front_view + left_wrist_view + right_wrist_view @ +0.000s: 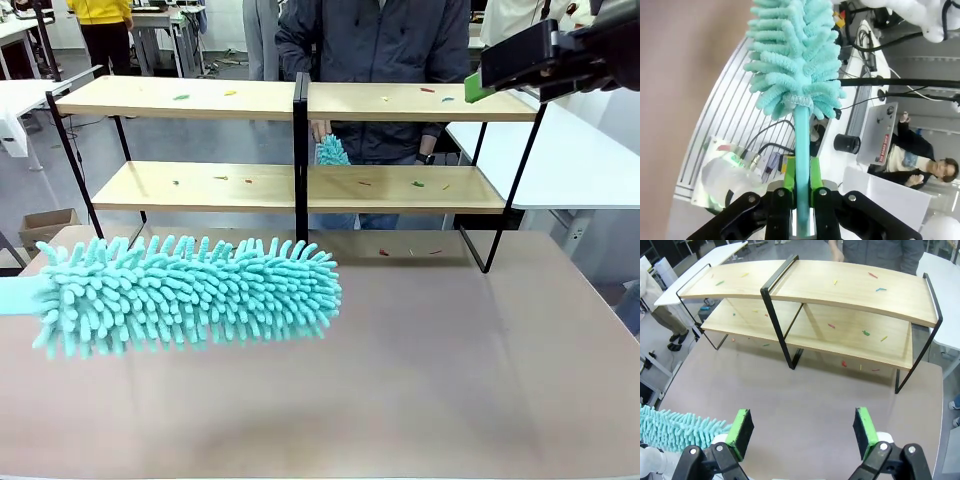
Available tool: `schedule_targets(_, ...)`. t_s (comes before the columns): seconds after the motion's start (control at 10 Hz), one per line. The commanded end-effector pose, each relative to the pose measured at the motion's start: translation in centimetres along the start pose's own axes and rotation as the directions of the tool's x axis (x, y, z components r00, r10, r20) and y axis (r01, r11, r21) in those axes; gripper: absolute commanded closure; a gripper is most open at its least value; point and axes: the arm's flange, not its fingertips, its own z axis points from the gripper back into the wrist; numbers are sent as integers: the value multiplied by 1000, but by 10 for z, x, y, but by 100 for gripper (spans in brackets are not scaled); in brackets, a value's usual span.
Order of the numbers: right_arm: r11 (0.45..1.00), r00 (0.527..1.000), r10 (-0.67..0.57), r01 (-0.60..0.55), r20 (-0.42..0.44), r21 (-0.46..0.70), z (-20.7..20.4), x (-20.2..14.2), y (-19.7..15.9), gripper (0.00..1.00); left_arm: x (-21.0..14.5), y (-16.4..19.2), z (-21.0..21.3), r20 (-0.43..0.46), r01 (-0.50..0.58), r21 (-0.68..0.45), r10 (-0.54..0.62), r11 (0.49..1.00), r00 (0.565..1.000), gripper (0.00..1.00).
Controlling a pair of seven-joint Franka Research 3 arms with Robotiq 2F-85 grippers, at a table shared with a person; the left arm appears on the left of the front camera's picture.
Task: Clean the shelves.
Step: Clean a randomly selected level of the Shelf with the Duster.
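The shelves (140, 98) (805, 287) stand across the far half of the table, two tiers of light boards on a black frame. Small coloured scraps (419, 184) lie scattered on the boards. A fluffy teal duster (190, 292) (795, 55) hovers high over the table at front left. My left gripper (801, 192) is shut on the duster's teal handle (801, 145). My right gripper (802, 432) (478, 85) hangs open high at the right, above the shelves' right end, with nothing between its green pads (740, 432).
A person stands behind the shelves holding a small teal duster (332, 152) between the tiers. A few scraps (384, 252) lie on the beige tabletop (450, 360) under the shelves. White tables (570, 160) flank both sides.
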Motion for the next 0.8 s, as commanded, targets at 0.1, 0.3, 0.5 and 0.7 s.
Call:
schedule_targets(0.1,1000,1000,-1,1,-4,-7,0,0,0,0,19,10,-24,29,-61,80,59,995,998,87)
schedule_targets(0.3,1000,1000,-1,1,-4,-7,0,0,0,0,58,24,-66,3,-87,82,87,993,996,87)
schedule_targets(0.5,1000,1000,-1,1,-4,-7,0,0,0,0,106,52,-102,130,-194,154,175,969,976,87)
schedule_targets(0.7,1000,1000,-1,1,-4,-7,0,0,0,0,137,72,-105,170,-245,135,221,960,960,87)
